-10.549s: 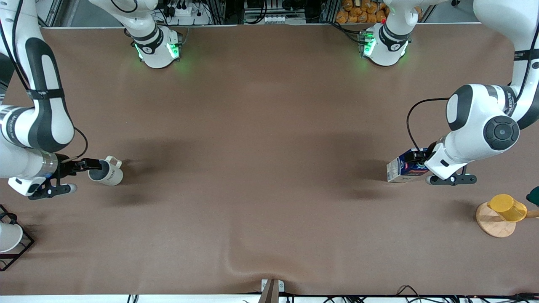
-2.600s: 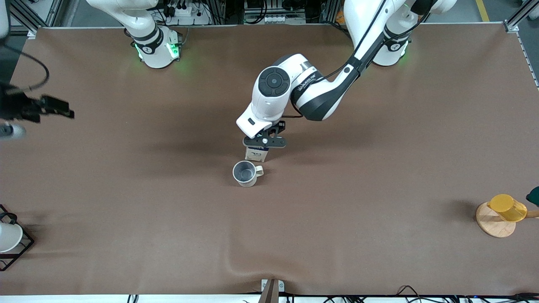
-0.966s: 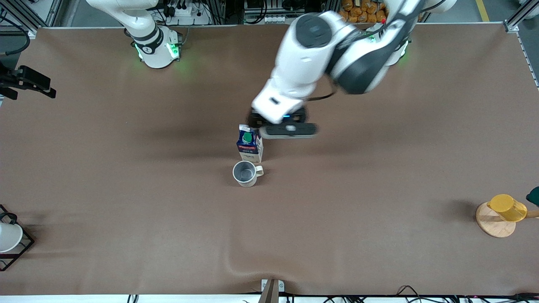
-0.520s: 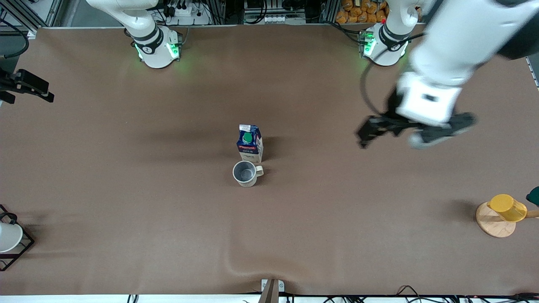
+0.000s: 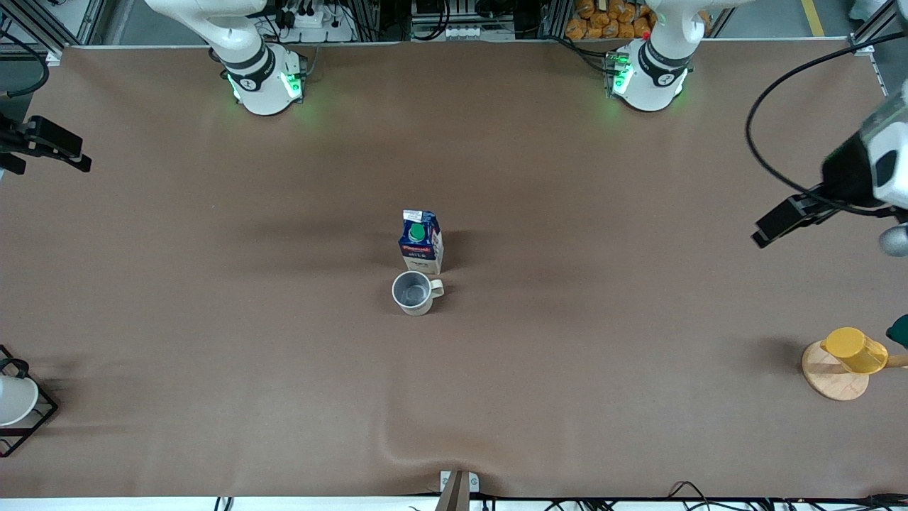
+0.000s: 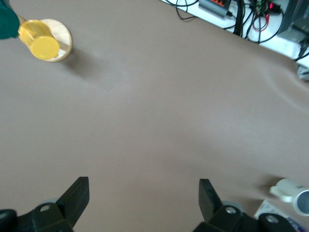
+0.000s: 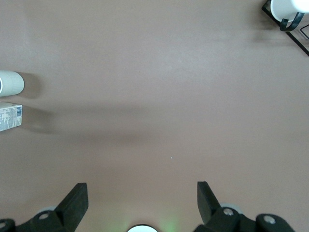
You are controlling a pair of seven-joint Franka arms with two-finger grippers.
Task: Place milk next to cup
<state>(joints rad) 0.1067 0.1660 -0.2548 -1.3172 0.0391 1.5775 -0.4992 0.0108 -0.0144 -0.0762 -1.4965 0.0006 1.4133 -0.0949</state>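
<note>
Brown table [image 5: 567, 369] — one milk [image 5: 421, 241] just beside one cup [image 5: 415, 292]; both claws, left [image 6: 142, 198] and right [image 7: 142, 198], seemingly wide open — empty.

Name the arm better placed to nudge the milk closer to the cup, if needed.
Left, marginally. Both grippers are open and high at the table's ends, the left gripper slightly closer to the milk than the right gripper. The milk already stands upright beside the cup.

Upright at mid-table: small dark blue gable-top milk carton [image 5: 421, 241], green round cap, red label band, pale side panel. Just beside it, nearer the front camera: off-white mug [image 5: 413, 292], upright, grey inside, handle toward the left arm's end.
</note>
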